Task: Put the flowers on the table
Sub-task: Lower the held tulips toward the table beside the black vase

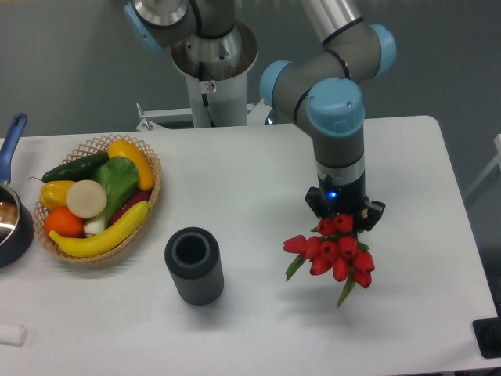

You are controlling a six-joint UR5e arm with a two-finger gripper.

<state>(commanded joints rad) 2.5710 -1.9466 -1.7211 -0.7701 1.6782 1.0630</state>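
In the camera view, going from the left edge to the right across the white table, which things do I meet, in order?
Dark pot with a blue handle → woven basket of fruit and vegetables → dark ribbed cylindrical cup → bunch of red tulips, under the gripper.

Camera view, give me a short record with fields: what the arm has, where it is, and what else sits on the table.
held item: bunch of red tulips with green leaves, hanging blooms-down toward the camera
end effector: closed around the bunch, its fingers mostly hidden by the blooms
position: over the right half of the white rectangular table
contact with table: none by the gripper
centre: dark grey ribbed cylindrical vase, upright, empty
left: woven wicker basket of fruit and vegetables
far left edge: dark pot with blue handle
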